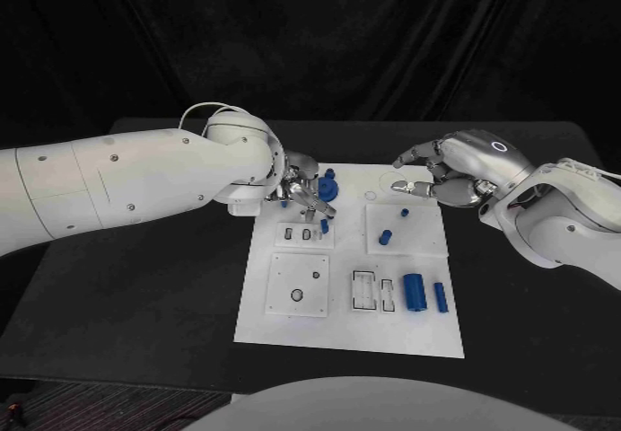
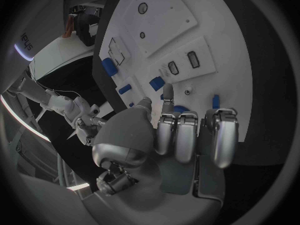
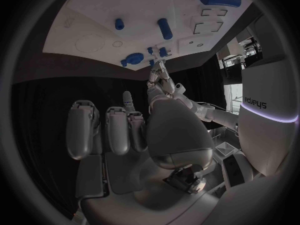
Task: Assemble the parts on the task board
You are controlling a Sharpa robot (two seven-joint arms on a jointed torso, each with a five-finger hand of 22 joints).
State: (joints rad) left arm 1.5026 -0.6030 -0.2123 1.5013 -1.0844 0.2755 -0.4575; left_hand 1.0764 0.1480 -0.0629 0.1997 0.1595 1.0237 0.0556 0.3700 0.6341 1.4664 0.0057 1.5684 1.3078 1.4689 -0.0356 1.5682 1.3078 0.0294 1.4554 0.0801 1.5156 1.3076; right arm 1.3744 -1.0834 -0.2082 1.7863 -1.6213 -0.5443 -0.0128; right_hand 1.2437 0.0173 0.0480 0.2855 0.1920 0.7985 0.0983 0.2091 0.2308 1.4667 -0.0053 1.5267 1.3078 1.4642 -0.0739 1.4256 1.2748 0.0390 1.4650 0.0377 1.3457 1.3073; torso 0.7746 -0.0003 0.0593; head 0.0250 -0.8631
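You have the white task board lying flat mid-table. A large blue cylinder and a slimmer blue bar lie at its near right. A blue peg and a smaller blue piece sit further back; a round blue part is at the far edge.

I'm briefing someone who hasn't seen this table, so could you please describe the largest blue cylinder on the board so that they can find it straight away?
Start at the white task board in the middle of the black table and go to its near right corner. There a large blue cylinder lies flat between white slotted holders and a thin blue rod. It is clearly the thickest blue part there.
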